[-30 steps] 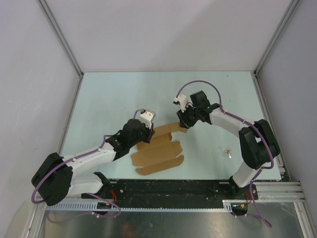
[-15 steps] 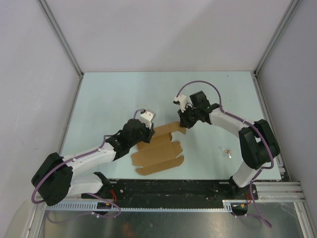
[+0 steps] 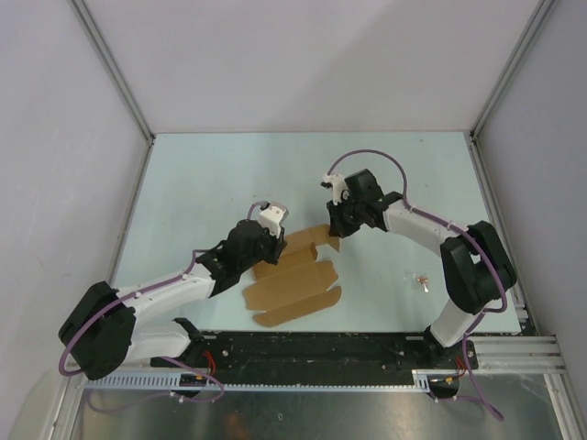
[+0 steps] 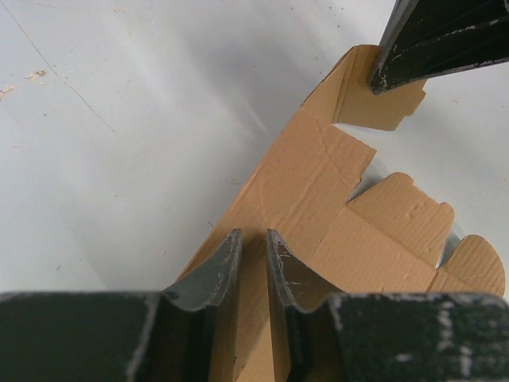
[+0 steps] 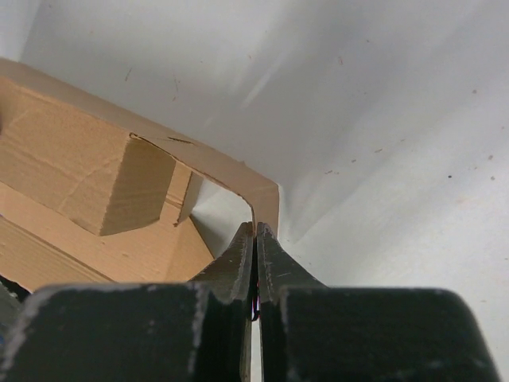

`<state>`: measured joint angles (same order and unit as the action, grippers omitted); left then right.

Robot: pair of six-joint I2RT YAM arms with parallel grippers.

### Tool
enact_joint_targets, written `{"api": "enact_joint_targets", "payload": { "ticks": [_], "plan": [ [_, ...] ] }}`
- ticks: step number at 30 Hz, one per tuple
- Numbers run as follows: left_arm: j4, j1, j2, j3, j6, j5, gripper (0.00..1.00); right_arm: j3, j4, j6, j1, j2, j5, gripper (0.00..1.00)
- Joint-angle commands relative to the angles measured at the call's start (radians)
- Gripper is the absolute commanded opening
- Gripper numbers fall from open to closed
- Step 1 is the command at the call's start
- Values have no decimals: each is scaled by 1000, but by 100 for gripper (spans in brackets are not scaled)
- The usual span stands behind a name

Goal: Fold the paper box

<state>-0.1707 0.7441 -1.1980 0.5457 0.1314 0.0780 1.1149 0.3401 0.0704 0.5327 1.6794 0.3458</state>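
One die-cut sheet, the paper box, lies mostly flat on the table, about midway between the left and right edges and nearer the near edge than the far one. Its far right flap is lifted, and the right pincer is clenched on that flap's thin edge, the card caught between its fingertips. The left pincer sits at the sheet's left edge with its fingers nearly together over the card; whether they pinch it I cannot tell. The step in hand looks like raising a side flap. To do it well, the right arm should swing the flap about its crease rather than drag it, while the left steadies the sheet against sliding or buckling.
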Motion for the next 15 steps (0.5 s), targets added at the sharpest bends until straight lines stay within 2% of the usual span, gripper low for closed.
{"api": "enact_joint_targets", "payload": {
  "ticks": [1, 8, 15],
  "plan": [
    [10, 6, -12, -10, -4, -3, 23, 40, -7, -139, 35, 19, 7, 0],
    [10, 6, -6, -12, -3, -7, 23, 40, -10, -187, 93, 23, -193, 0],
    [10, 6, -6, -10, 2, -20, 23, 40, -47, -155, 93, -1, -312, 0]
  ]
}}
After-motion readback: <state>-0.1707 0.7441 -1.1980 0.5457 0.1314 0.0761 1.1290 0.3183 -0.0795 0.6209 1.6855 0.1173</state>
